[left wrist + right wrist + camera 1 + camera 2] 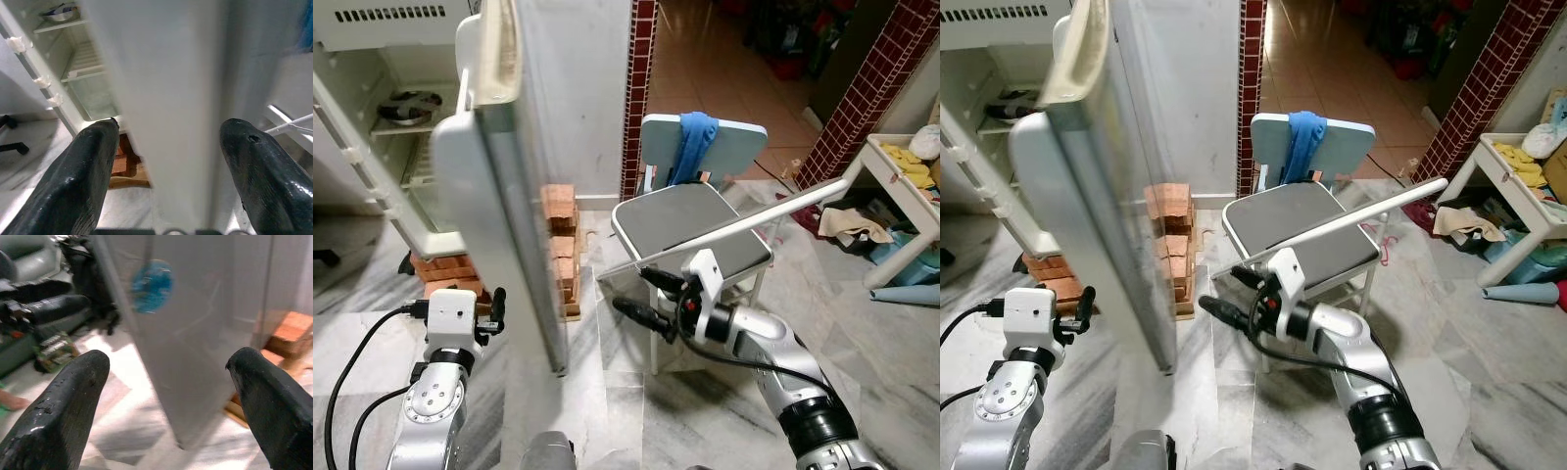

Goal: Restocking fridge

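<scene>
The white fridge (406, 147) stands open at the far left, with wire shelves inside and a metal dish (408, 106) on an upper shelf. Its door (509, 196) is swung out edge-on in front of me. My left gripper (495, 311) is open low by the door's inner side. In the left wrist view the door's edge (171, 98) runs between its two spread fingers (83, 181). My right gripper (630, 290) is open on the door's outer side and points at it. A blue round sticker (151, 286) shows on that face.
A grey-seated chair (690, 230) with a blue cloth (690, 147) over its back stands close behind my right arm. Bricks (563, 245) are stacked by the wall and under the fridge. A white rack (901, 196) with clutter is at the right.
</scene>
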Motion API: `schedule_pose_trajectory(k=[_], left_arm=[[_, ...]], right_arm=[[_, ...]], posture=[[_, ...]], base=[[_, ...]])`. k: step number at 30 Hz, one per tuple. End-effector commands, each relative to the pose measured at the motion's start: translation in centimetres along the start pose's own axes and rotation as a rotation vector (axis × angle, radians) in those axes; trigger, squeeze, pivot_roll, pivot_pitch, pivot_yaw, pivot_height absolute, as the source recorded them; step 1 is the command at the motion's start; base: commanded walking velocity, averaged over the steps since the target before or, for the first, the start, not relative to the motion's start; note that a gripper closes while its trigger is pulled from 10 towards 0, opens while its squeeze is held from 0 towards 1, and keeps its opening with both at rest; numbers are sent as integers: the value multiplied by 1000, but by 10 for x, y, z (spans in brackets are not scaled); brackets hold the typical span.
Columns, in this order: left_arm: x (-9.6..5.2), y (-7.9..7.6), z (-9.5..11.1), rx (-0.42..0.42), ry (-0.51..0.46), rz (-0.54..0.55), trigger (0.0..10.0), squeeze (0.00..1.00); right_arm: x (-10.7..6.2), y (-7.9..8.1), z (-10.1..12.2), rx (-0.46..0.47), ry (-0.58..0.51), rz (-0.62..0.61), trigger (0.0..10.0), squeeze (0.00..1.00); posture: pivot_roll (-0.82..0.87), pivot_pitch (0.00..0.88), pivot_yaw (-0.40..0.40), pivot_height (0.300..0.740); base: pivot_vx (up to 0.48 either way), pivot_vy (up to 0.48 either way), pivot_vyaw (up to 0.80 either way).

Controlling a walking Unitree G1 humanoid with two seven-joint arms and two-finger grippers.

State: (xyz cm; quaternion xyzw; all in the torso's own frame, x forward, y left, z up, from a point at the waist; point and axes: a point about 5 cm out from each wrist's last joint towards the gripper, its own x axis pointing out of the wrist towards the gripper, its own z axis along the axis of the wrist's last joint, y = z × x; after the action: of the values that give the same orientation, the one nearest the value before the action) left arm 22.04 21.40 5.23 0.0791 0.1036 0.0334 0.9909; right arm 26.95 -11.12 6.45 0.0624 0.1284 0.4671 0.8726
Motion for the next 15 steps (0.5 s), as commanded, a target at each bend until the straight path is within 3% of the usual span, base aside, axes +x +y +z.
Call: schedule_pose_trajectory(k=[1, 3, 8, 15], left_arm=[[-1, 6, 3, -3, -16, 32, 10000, 0], [-1, 9, 4, -2, -22, 53, 10000, 0], [-3, 17, 4, -11, -22, 109, 10000, 0], [-5, 20, -1, -5, -8, 110, 10000, 0]], right_arm=[[1, 0, 8, -67, -39, -58, 10000, 0], [0, -4, 9, -75, -68, -153, 10000, 0], [-4, -8, 16, -97, -99, -251, 10000, 0], [-9, -27, 29, -170, -159, -541, 10000, 0]], posture=[[183, 50, -31, 740], [182, 51, -32, 740], [176, 53, -34, 740], [172, 55, -41, 740]], base=[[0, 0, 0], [0, 0, 0], [0, 0, 0], [0, 448, 0]])
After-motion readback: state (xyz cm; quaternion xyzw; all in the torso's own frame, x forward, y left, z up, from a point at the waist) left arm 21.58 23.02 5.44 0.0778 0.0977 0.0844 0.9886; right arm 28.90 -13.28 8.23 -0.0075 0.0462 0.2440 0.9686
